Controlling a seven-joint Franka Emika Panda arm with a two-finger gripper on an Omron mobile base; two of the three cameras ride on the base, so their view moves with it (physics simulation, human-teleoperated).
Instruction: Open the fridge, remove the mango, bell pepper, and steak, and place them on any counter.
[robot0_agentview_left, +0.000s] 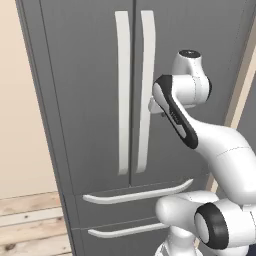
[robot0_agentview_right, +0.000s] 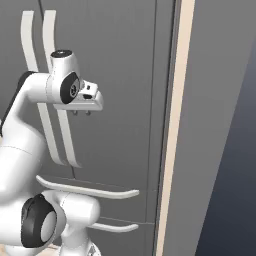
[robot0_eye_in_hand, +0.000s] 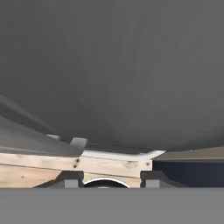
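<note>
The fridge (robot0_agentview_left: 95, 100) stands fully closed: both upper doors meet flush at the centre seam, and the 2 drawers below them are pushed in. Nothing of the task is done yet, as far as can be judged. The mango, bell pepper and steak are presumably behind the doors, hidden from sight, and all 3 remain to be taken out and set on a counter. The claw (robot0_agentview_right: 81, 113) hangs in front of the fridge's right door, just to the right of the 2 long pale handles (robot0_agentview_left: 145, 90), pointing down, its short fingers apart with a clear gap between them, holding nothing and touching no handle. Opening the door comes first.
</note>
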